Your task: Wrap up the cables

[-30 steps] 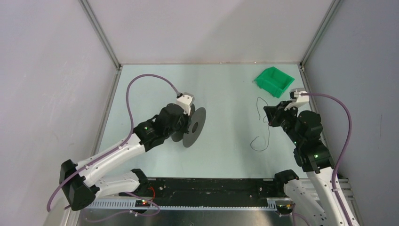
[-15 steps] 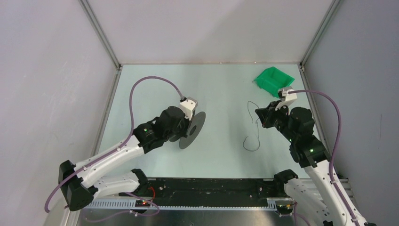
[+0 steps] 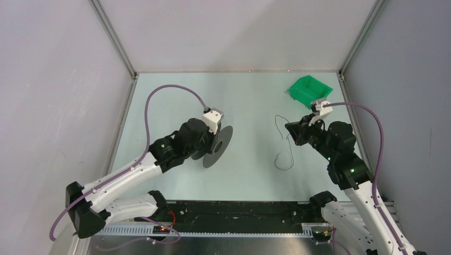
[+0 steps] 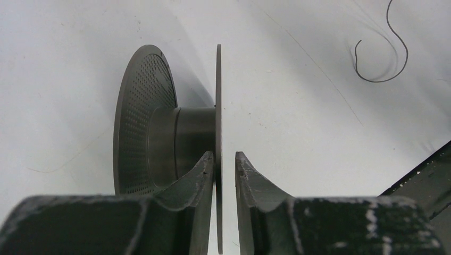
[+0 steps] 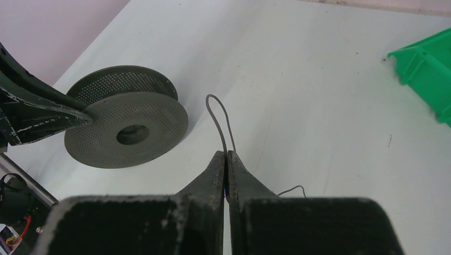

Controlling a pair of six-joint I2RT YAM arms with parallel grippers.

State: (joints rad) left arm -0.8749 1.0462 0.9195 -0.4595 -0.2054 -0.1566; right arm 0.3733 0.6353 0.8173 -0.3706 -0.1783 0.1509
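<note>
The cable (image 3: 283, 169) is a thin dark curly strand on the right half of the table. My right gripper (image 3: 290, 130) is shut on its upper part. In the right wrist view a loop of the cable (image 5: 211, 96) sticks out past the closed fingertips of the right gripper (image 5: 227, 154). The dark grey spool (image 3: 220, 142) stands on edge at mid-left. My left gripper (image 4: 225, 156) has one of the spool's (image 4: 143, 106) flat discs loosely between its slightly open fingers. The cable's lower curl (image 4: 405, 53) shows far off in the left wrist view. The spool (image 5: 154, 125) lies to the left of the loop, apart from it.
A green bin (image 3: 309, 90) sits at the back right, just behind my right gripper, and shows in the right wrist view (image 5: 428, 69). Grey walls enclose the table on three sides. The black base rail (image 3: 234, 210) runs along the near edge.
My right gripper has moved left toward the spool, carrying the cable with it. My left gripper shifted the spool slightly, then opened a little.
</note>
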